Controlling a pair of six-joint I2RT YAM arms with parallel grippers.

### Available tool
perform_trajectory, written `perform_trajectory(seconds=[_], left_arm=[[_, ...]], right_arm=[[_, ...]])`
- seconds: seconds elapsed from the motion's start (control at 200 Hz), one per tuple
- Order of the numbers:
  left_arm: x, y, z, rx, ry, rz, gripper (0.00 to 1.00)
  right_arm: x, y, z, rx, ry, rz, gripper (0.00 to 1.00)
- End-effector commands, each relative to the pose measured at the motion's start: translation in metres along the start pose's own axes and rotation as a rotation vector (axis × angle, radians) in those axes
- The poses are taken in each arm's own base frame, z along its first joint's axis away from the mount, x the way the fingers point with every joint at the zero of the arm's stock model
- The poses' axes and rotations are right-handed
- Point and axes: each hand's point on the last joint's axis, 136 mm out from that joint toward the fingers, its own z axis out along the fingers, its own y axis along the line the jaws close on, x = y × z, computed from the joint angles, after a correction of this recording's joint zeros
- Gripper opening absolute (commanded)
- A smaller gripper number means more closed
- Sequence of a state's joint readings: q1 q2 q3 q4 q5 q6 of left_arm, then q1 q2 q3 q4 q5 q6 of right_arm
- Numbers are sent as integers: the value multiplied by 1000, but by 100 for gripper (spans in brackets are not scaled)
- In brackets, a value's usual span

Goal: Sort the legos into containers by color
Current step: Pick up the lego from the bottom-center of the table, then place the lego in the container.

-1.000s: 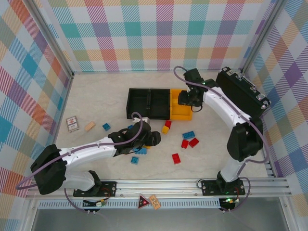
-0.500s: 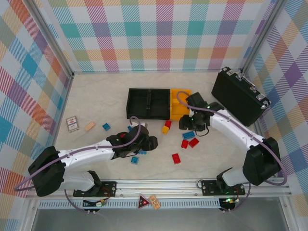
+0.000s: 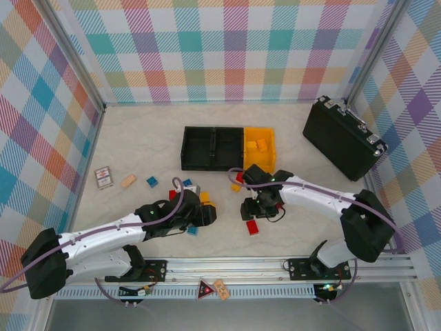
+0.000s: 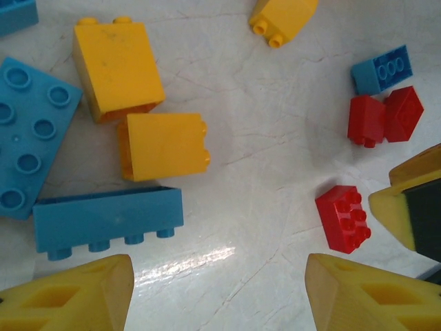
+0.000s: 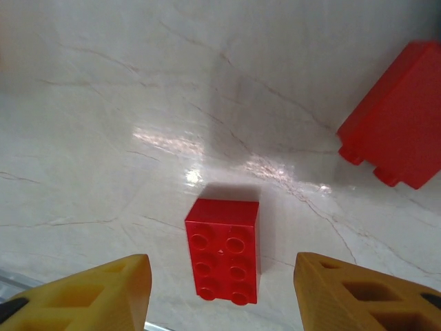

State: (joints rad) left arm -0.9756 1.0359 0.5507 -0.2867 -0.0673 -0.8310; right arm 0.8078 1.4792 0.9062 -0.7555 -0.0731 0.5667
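Observation:
The containers stand in a row at the back: two black bins [image 3: 213, 147] and a yellow-orange bin [image 3: 260, 149] with yellow bricks inside. Loose legos lie in front of them. My right gripper [image 5: 220, 293] is open and hovers low over a red brick [image 5: 224, 252], which lies flat between the fingers without touching them; another red brick [image 5: 396, 134] lies beyond. My left gripper [image 4: 220, 296] is open over bare table. Ahead of it lie two yellow bricks [image 4: 165, 146], a long blue brick [image 4: 107, 221] and a red brick [image 4: 344, 217]. The two grippers [image 3: 205, 215] [image 3: 253, 209] sit close together.
A large black hard case [image 3: 342, 138] stands at the back right. A small tan block [image 3: 128, 181] and a card [image 3: 103, 177] lie at the left. Checked walls close in the table on three sides. A blue brick [image 3: 151, 181] lies apart at the left.
My right arm has swung from over the yellow-orange bin forward and down to the red bricks. My left arm has drawn back a little toward the near edge.

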Motion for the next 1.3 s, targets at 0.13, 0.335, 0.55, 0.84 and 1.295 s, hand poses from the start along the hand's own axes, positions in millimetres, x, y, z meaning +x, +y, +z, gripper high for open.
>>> perform_trajectory(seconds=[0.13,0.335,0.55,0.84,1.295], left_arm=[[20,13,9,-53,57,-2,67],[21,12,13,-59,56,-3,67],[15,9,10,-53,29,-11,67],[-11,7,5,-81,-77,-42,68],[-75,5,-6,-35,-159,-99,68]], right_arm=[[14,2,31,42,90,11,54],[15,6,38,58,109,-1,36],[-5,14,16,69,37,-41,29],[-73,44,-23,1,-106,-69,29],[-198,46,-60,17,-255,-35,30]])
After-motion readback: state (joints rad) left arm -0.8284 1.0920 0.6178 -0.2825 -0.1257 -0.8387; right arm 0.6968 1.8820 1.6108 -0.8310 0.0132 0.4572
